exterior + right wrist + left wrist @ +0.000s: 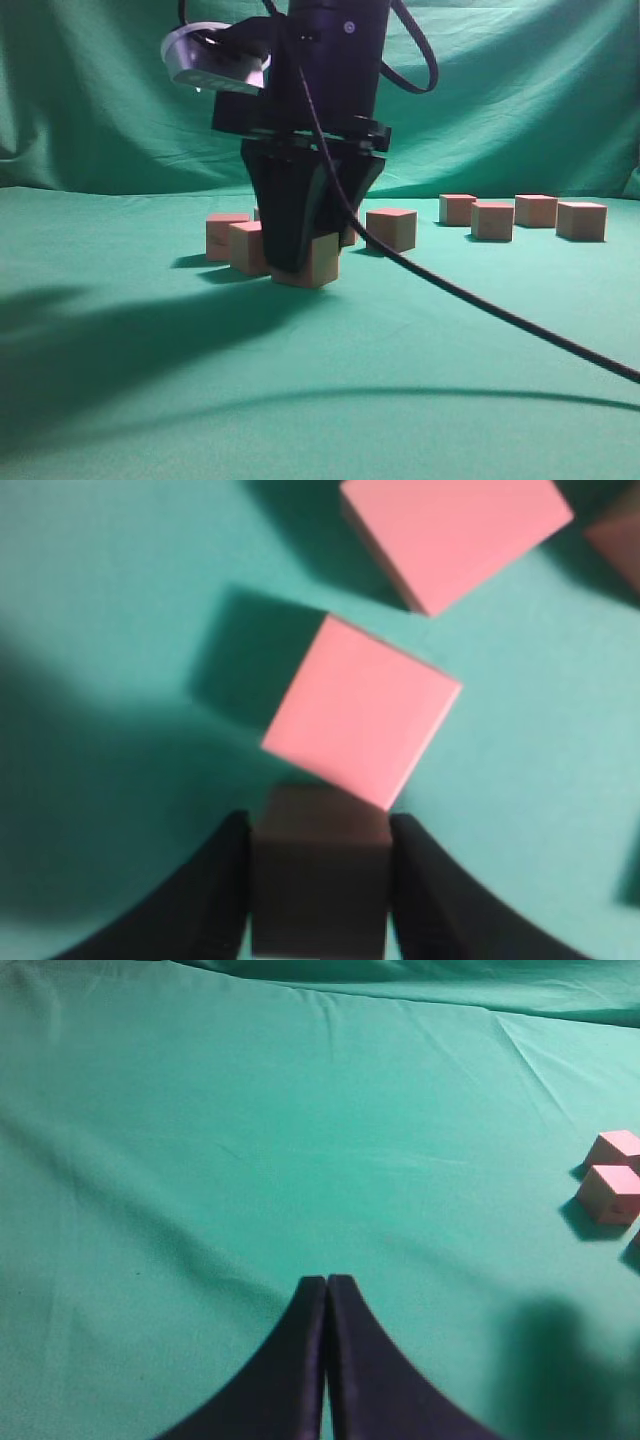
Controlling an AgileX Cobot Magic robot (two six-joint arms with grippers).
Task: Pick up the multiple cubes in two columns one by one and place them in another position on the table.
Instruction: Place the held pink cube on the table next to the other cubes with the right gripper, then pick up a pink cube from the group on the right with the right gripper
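Observation:
A cube [320, 870] lies in shadow between the fingers of my right gripper [320, 822], resting on the green table [150, 380]. No cloth shows between them and it, so the jaws are closed against its faces. From outside, that cube [318, 262] sits under the black gripper [300, 262]. Another pink cube [360, 712] touches its far edge and one more [455, 535] lies beyond. Two cubes [248, 248] sit just left of the gripper. My left gripper [327, 1282] is shut over bare cloth, with two cubes [608, 1193] at its right edge.
Several cubes [492, 220] stand in a loose row at the back right, and a few sit behind the gripper. A black cable [480, 305] trails across the cloth to the right. A wrinkled green backdrop [100, 100] closes the rear.

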